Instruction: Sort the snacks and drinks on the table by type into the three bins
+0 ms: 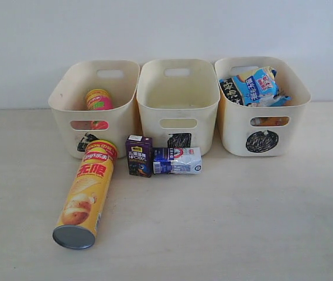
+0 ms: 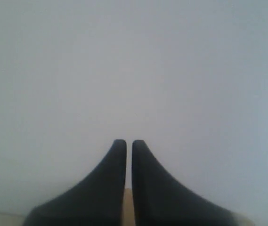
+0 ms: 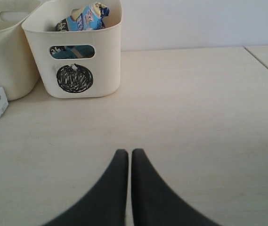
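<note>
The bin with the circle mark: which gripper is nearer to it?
Right, probably. The right gripper faces the circle bin across the table; the left gripper sees only blank wall.

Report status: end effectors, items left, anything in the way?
Left end effector and right end effector shut, empty. Yellow chip tube, purple carton, blue-white carton on table. Nothing blocking.

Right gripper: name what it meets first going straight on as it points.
Likely nothing nearby: bare table lies ahead up to the wall; the circle-marked bin stands off that line. Depth is uncertain.
</note>
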